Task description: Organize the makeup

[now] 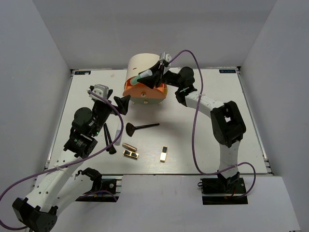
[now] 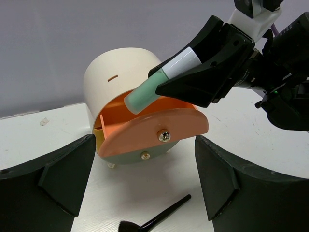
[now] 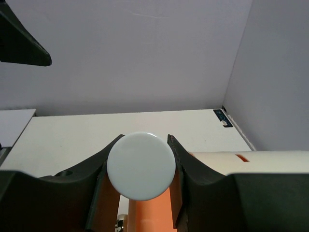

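My right gripper point(image 1: 154, 76) is shut on the mint-green bottle point(image 1: 144, 76) and holds it tilted, green end down, over the open orange drawer point(image 1: 145, 93) of the cream box. The left wrist view shows the bottle point(image 2: 148, 93) reaching into the drawer point(image 2: 154, 130). The right wrist view shows its white end point(image 3: 141, 166) between my fingers. My left gripper point(image 1: 124, 104) is open and empty, left of the drawer. A fan brush point(image 1: 141, 127), other black brushes point(image 1: 108, 137), a copper lipstick point(image 1: 129, 146) and two gold-and-black cases point(image 1: 131, 154) point(image 1: 164, 154) lie on the table. A white tube shows beside the black brushes.
The cream cylindrical box point(image 1: 144, 65) stands at the back centre, with a closed grey-green drawer point(image 2: 98, 137) under the orange one. Grey walls close the table in on three sides. The fan brush point(image 2: 154, 220) lies just below my left gripper point(image 2: 145, 193).
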